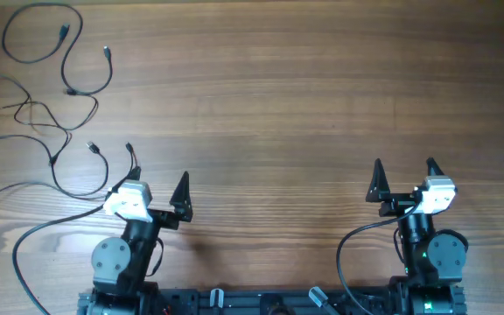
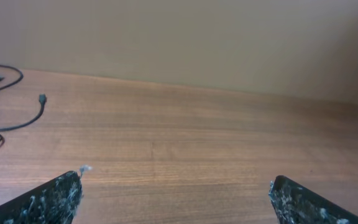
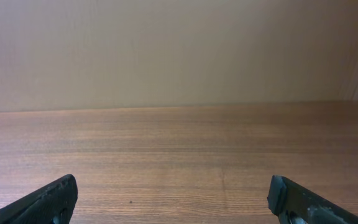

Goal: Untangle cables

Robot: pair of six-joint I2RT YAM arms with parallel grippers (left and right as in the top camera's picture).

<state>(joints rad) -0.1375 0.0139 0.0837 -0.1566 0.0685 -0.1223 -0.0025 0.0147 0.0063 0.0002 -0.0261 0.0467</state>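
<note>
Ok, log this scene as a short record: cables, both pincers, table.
cables: thin black strands with small plug ends, spread loose on the far left, some crossing
left pincer: open, empty, on the cables' side, one plug end close ahead of it
right pincer: open, empty, well away from the cables
table: brown wood grain
held: nothing, no cable gripped yet
</note>
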